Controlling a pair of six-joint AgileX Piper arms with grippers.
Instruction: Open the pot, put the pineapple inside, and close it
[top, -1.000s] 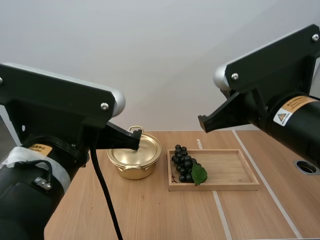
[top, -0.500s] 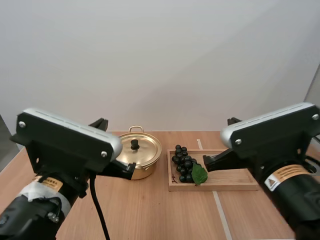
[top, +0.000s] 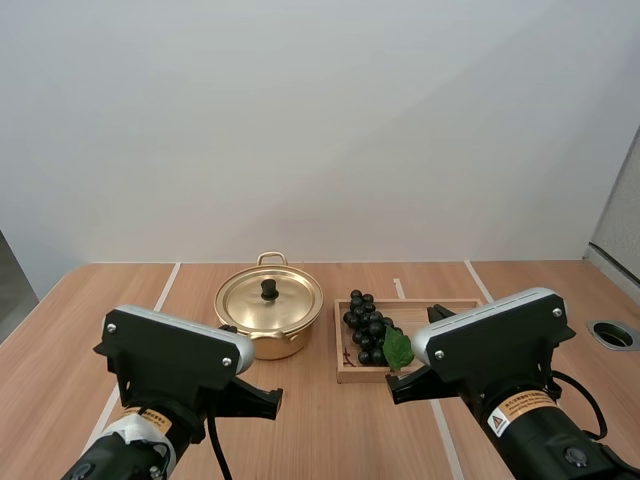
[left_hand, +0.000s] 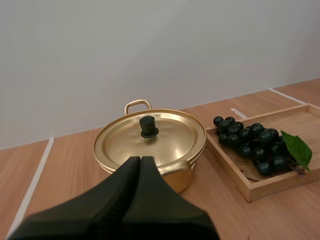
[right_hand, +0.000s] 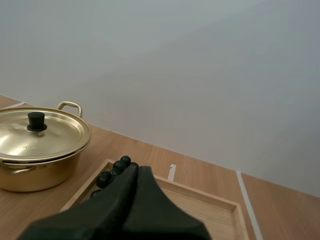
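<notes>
1. The left end effector has its two black fingers pressed together into one dark wedge, with nothing held. It hangs over the counter, near of the pot, and points far toward it.
2. The right end effector is likewise closed on nothing. It points far over the near edge of the wooden tray.
3. The gold pot stands upright on the counter, left of the tray and just beside it, with its lid on and the black knob pointing straight up.
4. One loop handle sits on the pot's far side. The line through the handles seems to run near to far, but the left fingers cover a small part of the near handle.
5. No pineapple shows. The fruit here is a bunch of grapes, dark and lying in the tray's left end.
6. The bunch's long axis runs far to near, with a green leaf at its near right end.
7. In the high view the right arm covers the tray's near right part.
8. In the right wrist view the fingers hide most of the grapes, with only a few berries showing past the tips.
</notes>
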